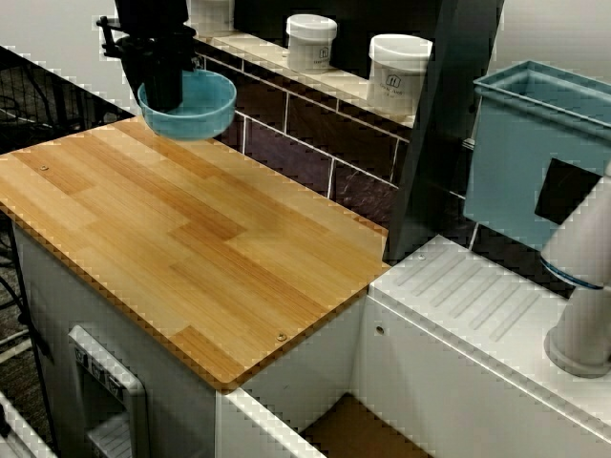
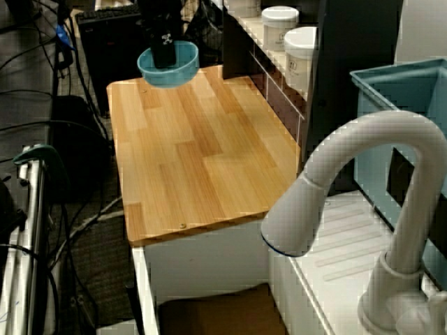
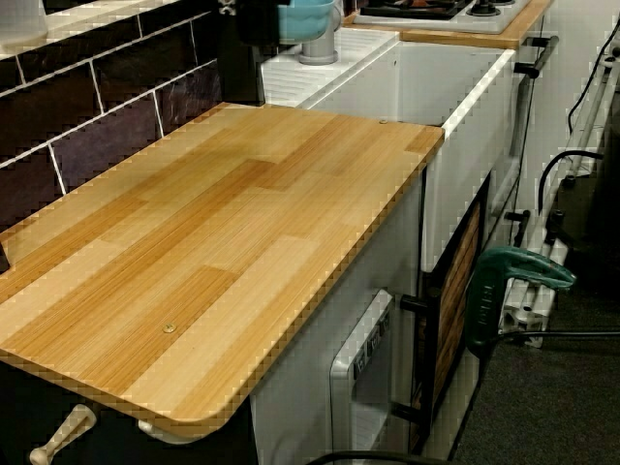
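Tool point(image 1: 164, 95), black and cut off by the top edge in the view across the counter, hangs over the far left corner of the wooden counter point(image 1: 191, 239). It is clamped on the left rim of a blue bowl point(image 1: 196, 107). Its fingertips merge with the dark shadow inside the bowl, so how they sit on the rim is hard to make out; the jaws look narrow, closed on that rim. The bowl is slightly tilted at the corner, close to the tiled wall point(image 1: 286, 143). Its base hangs clear of the wood. In the view from behind the faucet, the same tool point(image 2: 164, 57) and bowl point(image 2: 169, 66) show at the counter's far edge, small and soft.

Further right, a tiled ledge point(image 1: 353, 88) runs along the counter's back edge. On it stands a white jar point(image 1: 212, 13), mostly cut off by the frame and partly behind the tool. Two lidded jars point(image 1: 311, 42) point(image 1: 398, 74) follow, their labels too small to read. A dark post point(image 1: 444, 124) rises at the far right corner. Past the right edge lie a white drainboard point(image 1: 477, 296), a blue bin point(image 1: 535, 153) cut off at the right, and a white faucet point(image 1: 584, 286) only partly in frame. The low view along the counter point(image 3: 242, 242) shows part of tool and bowl at its top edge.
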`<move>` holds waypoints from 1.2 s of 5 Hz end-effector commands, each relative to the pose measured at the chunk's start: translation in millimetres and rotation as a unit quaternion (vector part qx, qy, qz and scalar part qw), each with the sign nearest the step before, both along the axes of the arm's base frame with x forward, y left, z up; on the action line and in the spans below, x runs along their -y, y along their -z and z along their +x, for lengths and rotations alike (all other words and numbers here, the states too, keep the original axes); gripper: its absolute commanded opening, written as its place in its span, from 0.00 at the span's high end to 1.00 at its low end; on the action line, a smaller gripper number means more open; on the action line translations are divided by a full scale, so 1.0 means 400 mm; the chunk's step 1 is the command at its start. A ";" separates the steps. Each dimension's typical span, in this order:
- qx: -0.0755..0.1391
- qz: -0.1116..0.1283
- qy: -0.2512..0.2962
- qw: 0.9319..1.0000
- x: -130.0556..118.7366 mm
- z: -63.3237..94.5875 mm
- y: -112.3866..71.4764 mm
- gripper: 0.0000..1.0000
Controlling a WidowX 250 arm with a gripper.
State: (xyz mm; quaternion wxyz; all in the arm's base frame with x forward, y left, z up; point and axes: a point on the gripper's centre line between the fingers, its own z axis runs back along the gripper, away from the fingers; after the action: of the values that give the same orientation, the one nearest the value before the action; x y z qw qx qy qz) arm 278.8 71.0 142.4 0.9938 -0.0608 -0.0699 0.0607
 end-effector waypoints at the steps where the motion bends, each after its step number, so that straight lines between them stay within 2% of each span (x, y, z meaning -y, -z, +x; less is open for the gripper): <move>1: 0.032 0.031 -0.027 0.999 -0.139 0.030 -0.011 1.00; 2: 0.039 0.065 -0.030 0.997 -0.165 0.036 0.015 1.00; 3: 0.052 0.113 -0.024 0.992 -0.155 0.039 0.036 1.00; 4: 0.063 0.164 -0.019 0.984 -0.130 0.050 0.057 1.00; 5: 0.077 0.203 -0.021 0.976 -0.102 0.037 0.072 1.00; 6: 0.091 0.230 -0.018 0.969 -0.081 0.037 0.087 1.00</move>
State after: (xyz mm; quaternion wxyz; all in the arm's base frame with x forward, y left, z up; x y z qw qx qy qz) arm 292.0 99.2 87.1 0.9750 0.1598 -0.1446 0.0538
